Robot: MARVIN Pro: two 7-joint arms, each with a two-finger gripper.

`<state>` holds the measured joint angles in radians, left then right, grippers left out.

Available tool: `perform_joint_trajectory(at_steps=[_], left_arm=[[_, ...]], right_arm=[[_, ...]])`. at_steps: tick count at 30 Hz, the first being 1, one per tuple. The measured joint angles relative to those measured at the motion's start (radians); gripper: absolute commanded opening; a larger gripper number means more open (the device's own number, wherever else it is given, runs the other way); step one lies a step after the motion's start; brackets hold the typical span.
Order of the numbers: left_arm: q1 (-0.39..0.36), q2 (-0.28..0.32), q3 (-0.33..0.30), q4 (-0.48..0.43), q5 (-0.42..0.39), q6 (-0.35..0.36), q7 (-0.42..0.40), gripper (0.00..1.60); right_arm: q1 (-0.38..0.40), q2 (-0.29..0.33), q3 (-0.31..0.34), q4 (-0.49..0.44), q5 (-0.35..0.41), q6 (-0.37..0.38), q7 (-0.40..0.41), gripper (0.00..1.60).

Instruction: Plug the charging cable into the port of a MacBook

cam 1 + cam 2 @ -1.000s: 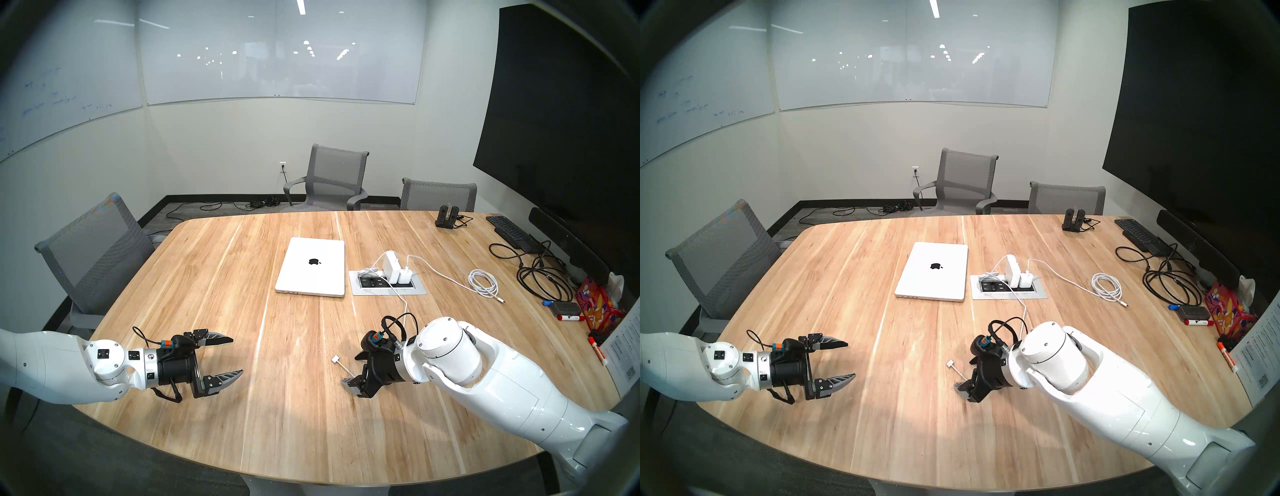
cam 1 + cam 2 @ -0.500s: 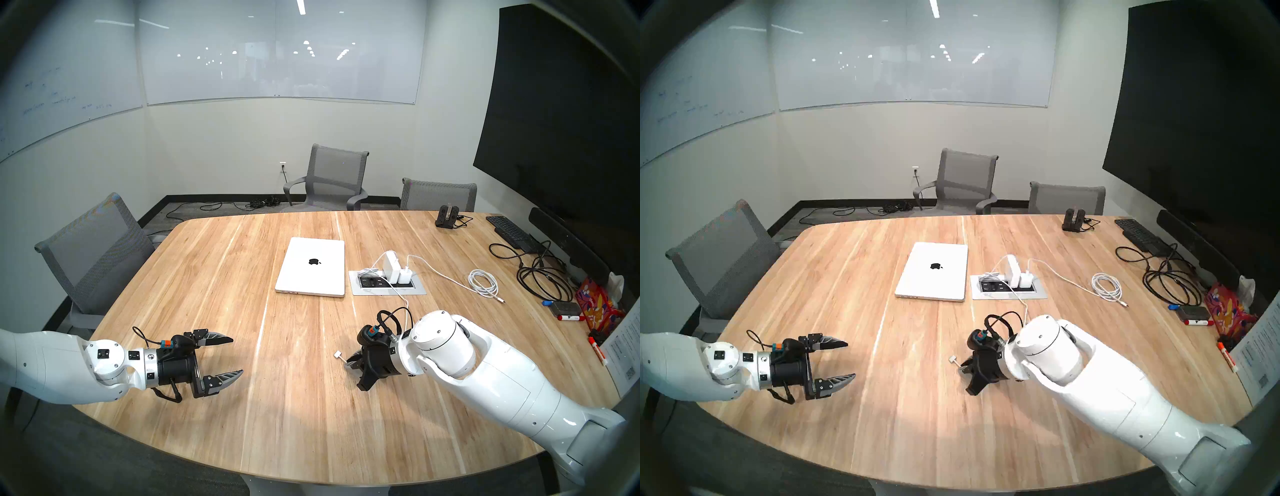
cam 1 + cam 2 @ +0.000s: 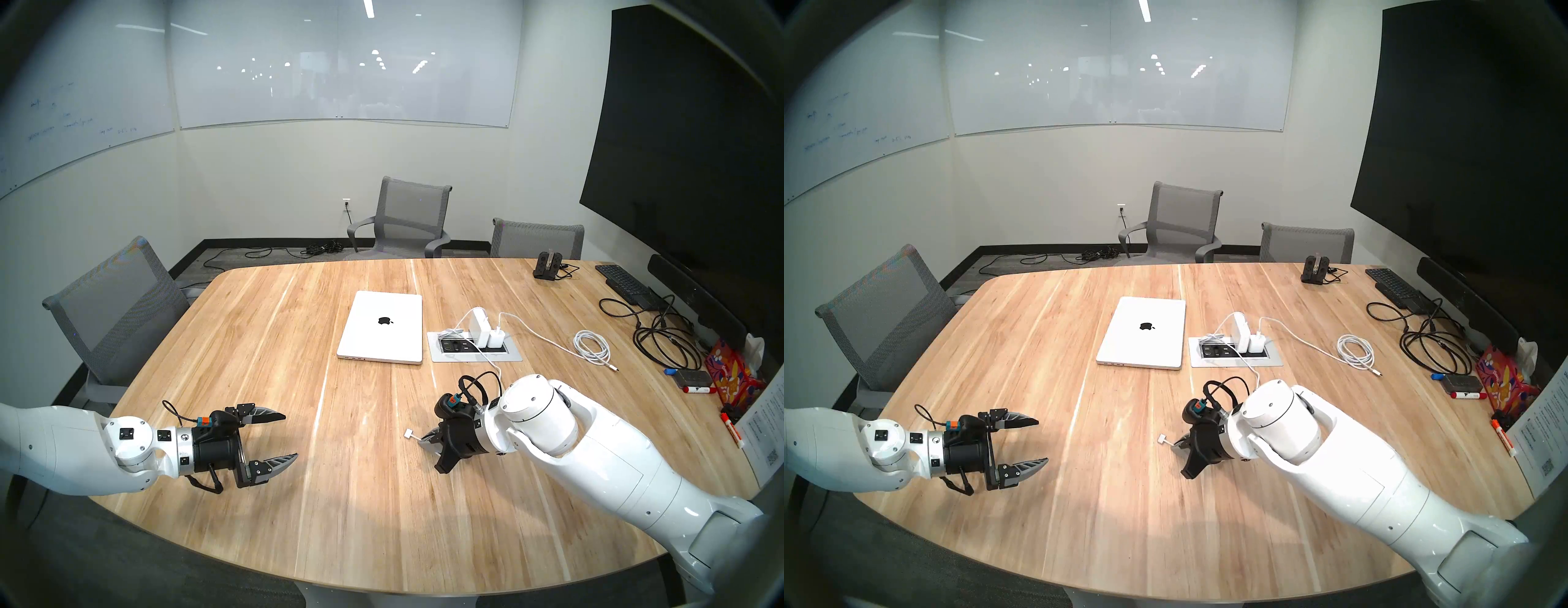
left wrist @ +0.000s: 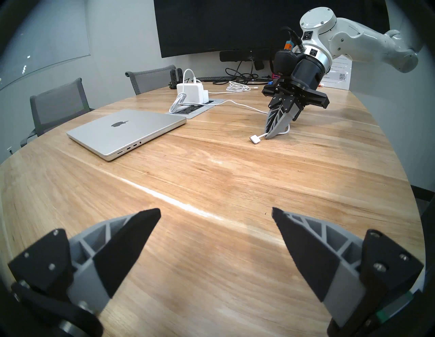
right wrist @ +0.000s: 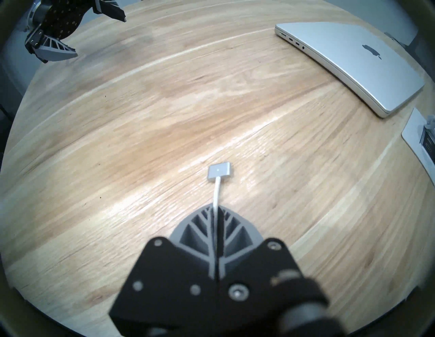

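The closed silver MacBook (image 3: pixel 384 327) lies mid-table, ports on its near-left edge (image 4: pixel 129 148), also seen in the right wrist view (image 5: pixel 353 61). My right gripper (image 3: pixel 424 439) is shut on the white charging cable (image 5: pixel 216 195), a short way behind its flat silver connector (image 5: pixel 219 173), which sticks out just above the wood (image 4: pixel 256 138) (image 3: pixel 410 434) (image 3: pixel 1161 438). The cable runs back to the larger white power brick (image 3: pixel 478 325). My left gripper (image 3: pixel 288 437) is open and empty above the table's front left (image 4: pixel 216 216).
A power outlet panel (image 3: pixel 475 352) sits right of the laptop with a smaller adapter (image 3: pixel 495 338) and its coiled white cable (image 3: pixel 592 346). Black cables (image 3: pixel 662 339), a black keyboard (image 3: pixel 623 282), markers and a colourful box (image 3: pixel 729 375) fill the right side. Chairs ring the table.
My right gripper has turned its wrist and moved a little left and away from me, carrying the connector with it, still low over the table. The left arm has not moved.
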<state>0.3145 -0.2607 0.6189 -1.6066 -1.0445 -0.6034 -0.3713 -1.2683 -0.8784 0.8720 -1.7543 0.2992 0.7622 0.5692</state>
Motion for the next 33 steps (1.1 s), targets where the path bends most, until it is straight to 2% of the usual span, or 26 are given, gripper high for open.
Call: perform_joint_trajectory(at_steps=[9,20,33], left_arm=[[0.000,0.000,0.000,0.000,0.000,0.000,0.000,1.60],[0.000,0.000,0.000,0.000,0.000,0.000,0.000,1.60],[0.000,0.000,0.000,0.000,0.000,0.000,0.000,1.60]], right_arm=[[0.023,-0.050,-0.006,0.038,-0.004,0.012,-0.006,0.00],[0.023,-0.129,0.008,0.075,0.028,0.048,-0.061,0.00],[0.037,-0.213,0.006,0.095,0.057,0.133,-0.119,0.00]])
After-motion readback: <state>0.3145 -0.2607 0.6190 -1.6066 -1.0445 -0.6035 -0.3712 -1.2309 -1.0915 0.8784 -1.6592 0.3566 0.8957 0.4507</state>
